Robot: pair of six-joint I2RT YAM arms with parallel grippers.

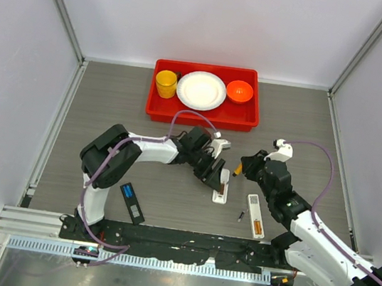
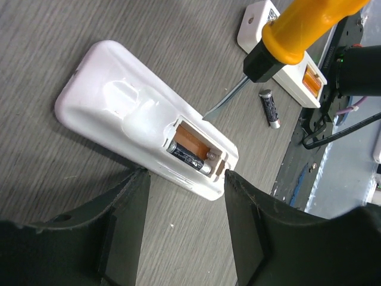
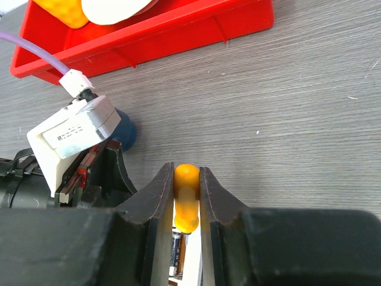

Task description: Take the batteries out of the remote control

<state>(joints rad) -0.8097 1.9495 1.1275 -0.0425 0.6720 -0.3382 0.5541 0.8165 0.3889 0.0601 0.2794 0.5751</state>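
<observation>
A grey wood-grain bench (image 1: pixel 112 95) sits between pale walls, with a red tray (image 1: pixel 202 116) at its far side. The white remote (image 2: pixel 119 119) lies face down, one battery (image 2: pixel 189 158) in its open compartment, another battery (image 2: pixel 269 108) loose nearby. The left pincer (image 2: pixel 183 205) stands half open astride the remote. The right pincer (image 3: pixel 186 196) is clamped on the orange-handled screwdriver (image 3: pixel 186 205).

Glossy white plastic remote (image 2: pixel 137 128), matt wood-grain grey table (image 2: pixel 71 36), smooth orange plastic screwdriver handle (image 2: pixel 306 27), shiny red tray (image 3: pixel 178 36).
</observation>
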